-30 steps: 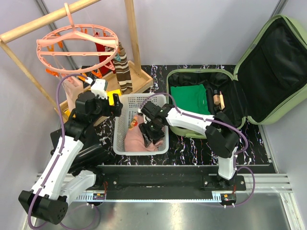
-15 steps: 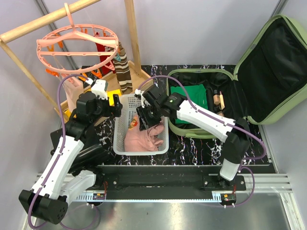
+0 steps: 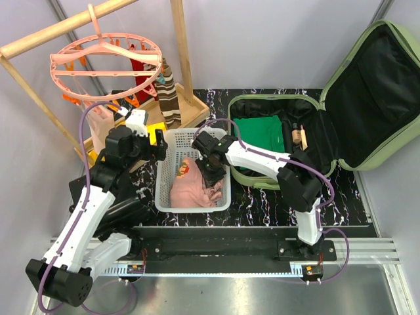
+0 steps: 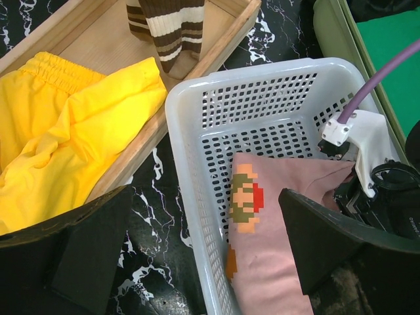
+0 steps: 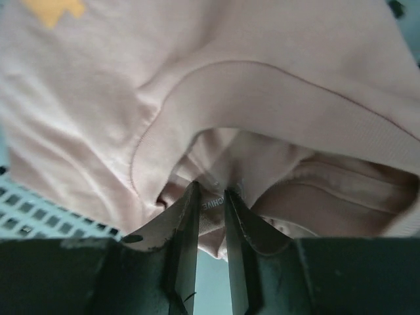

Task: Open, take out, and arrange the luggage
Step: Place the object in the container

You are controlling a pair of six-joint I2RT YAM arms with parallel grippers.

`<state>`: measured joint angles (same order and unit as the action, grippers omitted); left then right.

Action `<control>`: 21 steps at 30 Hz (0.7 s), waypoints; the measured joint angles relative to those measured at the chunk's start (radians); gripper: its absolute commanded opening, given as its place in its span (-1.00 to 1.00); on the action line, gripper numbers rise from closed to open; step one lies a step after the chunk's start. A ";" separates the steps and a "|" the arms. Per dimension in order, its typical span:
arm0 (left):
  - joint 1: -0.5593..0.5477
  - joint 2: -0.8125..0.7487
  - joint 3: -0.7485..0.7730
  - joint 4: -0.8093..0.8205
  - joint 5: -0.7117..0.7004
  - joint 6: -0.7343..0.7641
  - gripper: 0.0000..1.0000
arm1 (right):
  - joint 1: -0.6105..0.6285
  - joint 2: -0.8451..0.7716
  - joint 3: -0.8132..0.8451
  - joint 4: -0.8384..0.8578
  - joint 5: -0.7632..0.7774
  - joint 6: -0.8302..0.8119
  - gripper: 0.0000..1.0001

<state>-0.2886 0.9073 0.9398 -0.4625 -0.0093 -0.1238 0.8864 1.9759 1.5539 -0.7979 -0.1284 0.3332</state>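
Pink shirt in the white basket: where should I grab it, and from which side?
Probably the pink shirt's ribbed collar, from above: the white basket walls block the sides, and that fold rises between the right gripper fingers.

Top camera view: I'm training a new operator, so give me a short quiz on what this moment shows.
1. True or false: the suitcase lies with its lid open.
2. Multiple choice: the pink shirt lies in A) the white basket, B) the suitcase, C) a drawer.
3. Short answer: what sits between the fingers of the right gripper?

Key: 1 true; 2 A; 3 the neckline fabric of the pink shirt.
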 measured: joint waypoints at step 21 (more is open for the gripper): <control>-0.006 0.011 0.000 0.000 -0.014 0.004 0.98 | 0.002 0.103 0.076 0.143 0.189 -0.095 -0.48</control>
<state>-0.2947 0.9180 0.9394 -0.4629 -0.0238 -0.1196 0.8883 2.0789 1.6295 -0.6552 0.0605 0.2382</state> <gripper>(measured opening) 0.987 0.271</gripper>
